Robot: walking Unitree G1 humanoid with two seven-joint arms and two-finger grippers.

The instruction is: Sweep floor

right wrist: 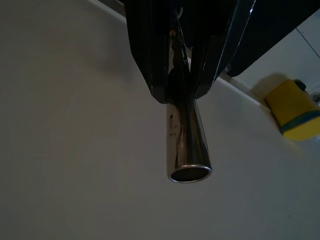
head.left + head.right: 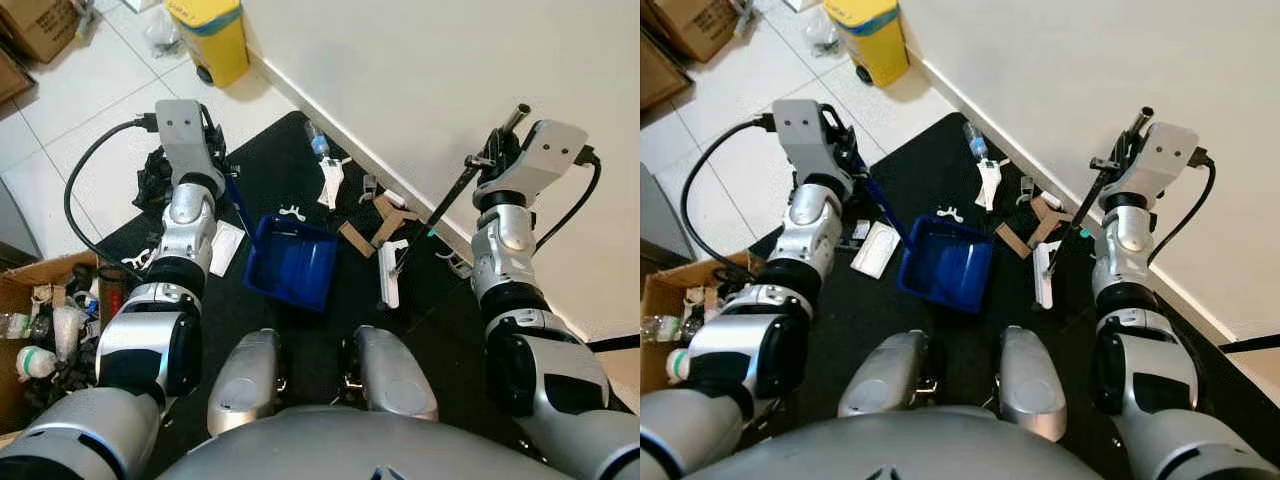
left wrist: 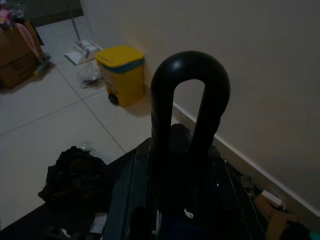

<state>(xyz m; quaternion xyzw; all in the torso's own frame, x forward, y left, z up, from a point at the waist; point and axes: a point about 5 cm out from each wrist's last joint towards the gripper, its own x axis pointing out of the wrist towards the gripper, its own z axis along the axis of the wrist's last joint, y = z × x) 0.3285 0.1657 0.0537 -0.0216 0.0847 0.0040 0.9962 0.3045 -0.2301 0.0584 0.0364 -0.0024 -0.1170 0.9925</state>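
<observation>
the robot stands on a black mat (image 2: 290, 330) laid over white floor tiles (image 2: 80, 100), beside a pale wall (image 2: 450, 80). a blue dustpan (image 2: 292, 262) sits open on the mat just ahead of the robot's knees, and its thin blue handle (image 2: 237, 205) rises toward the left end effector (image 2: 212, 150), whose fingers are closed around the handle's looped top; the left wrist view shows that dark loop (image 3: 190, 100) standing up between the fingers.

the right end effector (image 2: 500, 140) is raised near the wall and clamped on a broom pole (image 2: 455, 190), a dark slim rod that slants down to a white broom head (image 2: 391, 272) lying on the mat just right of the dustpan. in the right wrist view the pole's shiny open metal end (image 1: 189, 150) sticks out past the closed fingers (image 1: 150, 60).

litter lies on the mat beyond the dustpan: brown cardboard scraps (image 2: 385, 222), a small plastic bottle (image 2: 316, 140), a white scrap (image 2: 330, 185), a small white clip (image 2: 291, 212) at the dustpan's far rim, and a white packet (image 2: 226, 248) to the dustpan's left. a crumpled black bag (image 2: 155, 175) rests at the mat's left edge. a yellow bin (image 2: 212, 38) stands against the wall farther off, and an open cardboard box (image 2: 45, 310) of odds and ends sits by the robot's left arm.
</observation>
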